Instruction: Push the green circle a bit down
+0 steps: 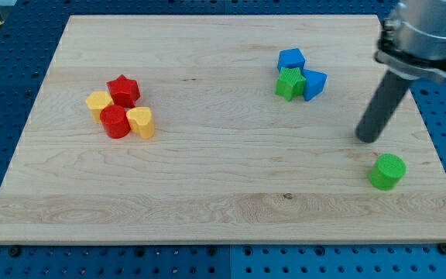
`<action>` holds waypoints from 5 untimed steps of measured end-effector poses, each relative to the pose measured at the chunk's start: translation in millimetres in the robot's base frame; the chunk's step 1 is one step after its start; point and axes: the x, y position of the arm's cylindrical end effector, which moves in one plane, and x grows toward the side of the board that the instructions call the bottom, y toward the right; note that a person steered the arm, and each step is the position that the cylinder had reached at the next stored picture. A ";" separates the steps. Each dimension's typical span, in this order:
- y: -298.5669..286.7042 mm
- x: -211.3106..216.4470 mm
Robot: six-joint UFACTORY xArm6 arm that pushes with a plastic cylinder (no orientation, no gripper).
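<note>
The green circle (386, 171) is a short green cylinder on the wooden board (223, 209), near the view's right edge and low on the board. My tip (368, 139) rests on the board just above and slightly left of the green circle, a small gap apart from it. The dark rod rises from the tip toward the view's top right, into the arm's grey body.
A green star (289, 83) sits between a blue block (291, 59) and a second blue block (314, 84) at the upper middle right. At the left, a red star (123, 90), a yellow block (99, 102), a red cylinder (115, 122) and a yellow heart-like block (141, 122) form a cluster.
</note>
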 end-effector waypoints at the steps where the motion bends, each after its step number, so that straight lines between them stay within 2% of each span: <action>1: -9.9 0.5; 3: -9.9 38.0; 5: 2.8 44.8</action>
